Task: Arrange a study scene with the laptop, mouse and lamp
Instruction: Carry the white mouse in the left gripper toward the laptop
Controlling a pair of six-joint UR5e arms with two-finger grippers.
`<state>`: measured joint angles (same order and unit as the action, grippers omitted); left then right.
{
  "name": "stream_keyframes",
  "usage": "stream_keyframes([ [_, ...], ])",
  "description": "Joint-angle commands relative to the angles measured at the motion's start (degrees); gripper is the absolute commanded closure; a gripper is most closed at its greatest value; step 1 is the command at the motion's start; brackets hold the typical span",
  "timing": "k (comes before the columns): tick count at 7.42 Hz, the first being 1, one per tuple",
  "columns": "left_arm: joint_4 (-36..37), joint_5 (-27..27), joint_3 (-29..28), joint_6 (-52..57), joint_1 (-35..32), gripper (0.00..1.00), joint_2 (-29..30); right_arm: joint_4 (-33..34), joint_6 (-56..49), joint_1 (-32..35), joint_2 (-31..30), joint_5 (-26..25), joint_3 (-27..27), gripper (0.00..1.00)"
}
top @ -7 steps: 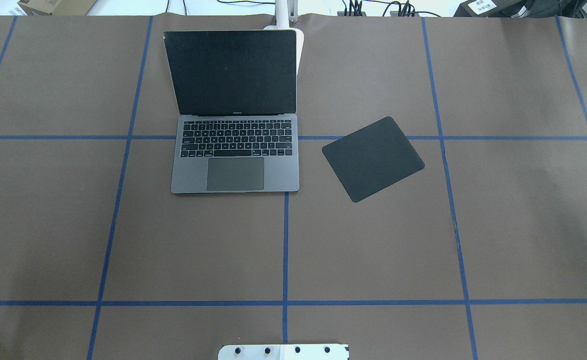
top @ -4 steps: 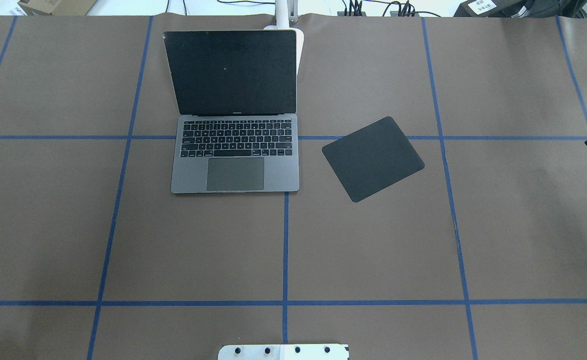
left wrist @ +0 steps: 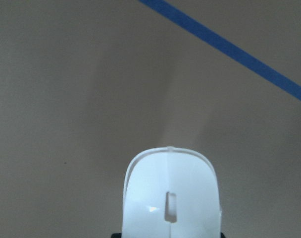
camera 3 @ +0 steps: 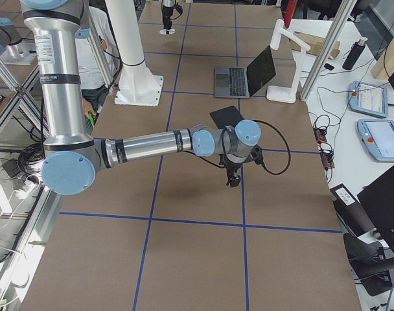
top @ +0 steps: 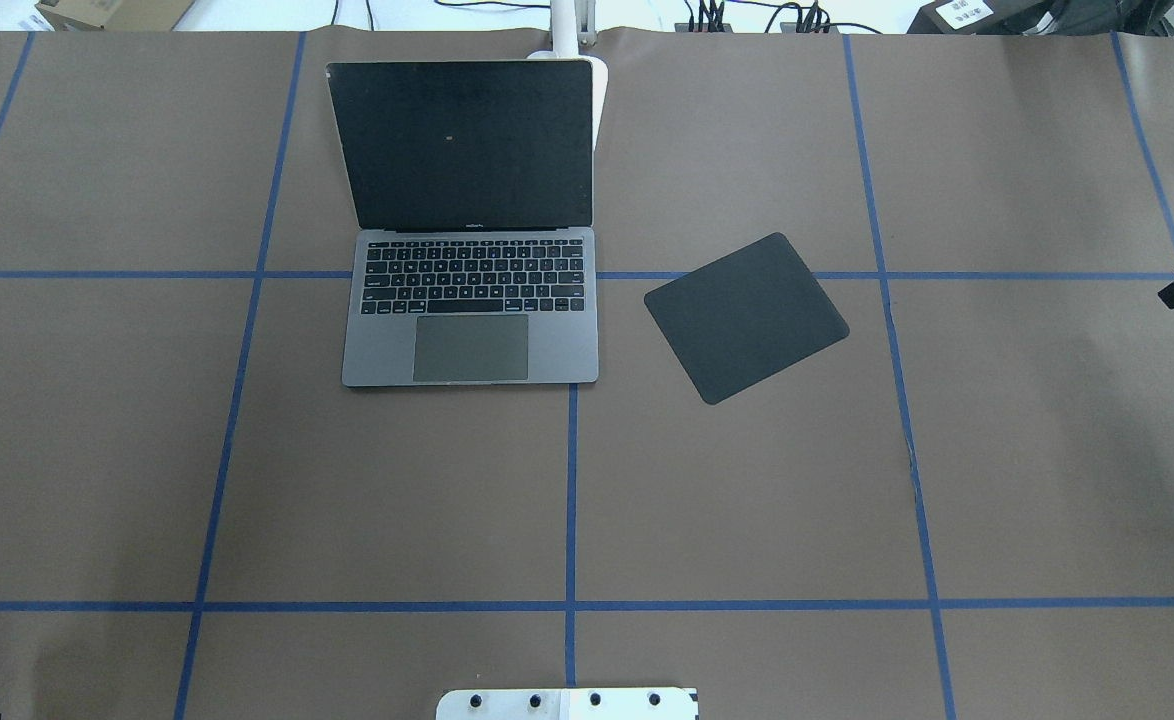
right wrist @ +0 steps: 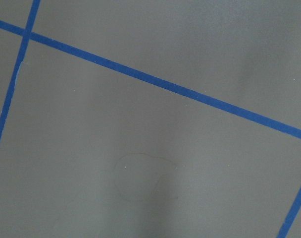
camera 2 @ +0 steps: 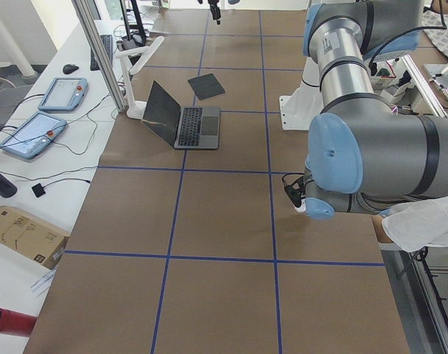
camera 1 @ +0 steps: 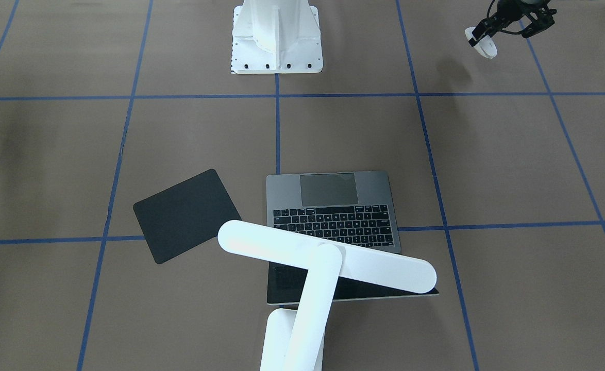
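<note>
Between the left gripper's [camera 1: 483, 32] clamped jaws hangs the small smooth white oval mouse [camera 1: 480, 46], clear of the table [camera 1: 488, 154], seemingly pinched by its sides. With the thin black square mat [camera 1: 186, 215] well away from it, that slick shell could slip mid-carry.

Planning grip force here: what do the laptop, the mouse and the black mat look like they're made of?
Laptop: probably matte grey metal, evenly dull shell.
Mouse: likely smooth white plastic, seamed shell, soft sheen.
Black mat: thin, matte, maybe rubber or fabric; can't tell.

L gripper [camera 1: 480, 37] w/ mouse [camera 1: 488, 50]; R gripper [camera 3: 232, 181] downward
</note>
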<state>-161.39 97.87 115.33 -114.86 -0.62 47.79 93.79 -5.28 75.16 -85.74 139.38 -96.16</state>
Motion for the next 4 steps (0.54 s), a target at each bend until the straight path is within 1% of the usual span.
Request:
stream_keyframes([
  [1,5.29,3.99,-0.01,6.98,-6.14,0.68,5.55,-0.01,0.01,-0.18,0.22,0.11,0.45,0.01],
  [2,7.3,5.04,-0.01,10.76,-9.11,0.68,7.83,-0.01,0.01,-0.27,0.23,0.11,0.63,0.01],
  [3,9.67,9.23,0.68,12.97,-13.84,0.68,10.02,-0.01,0.01,-0.27,0.23,0.11,0.71,0.01],
  [4,13.44,11.18,2.17,16.91,-17.19,0.68,12.13,-0.01,0.01,-0.45,0.23,0.11,1.15,0.01],
])
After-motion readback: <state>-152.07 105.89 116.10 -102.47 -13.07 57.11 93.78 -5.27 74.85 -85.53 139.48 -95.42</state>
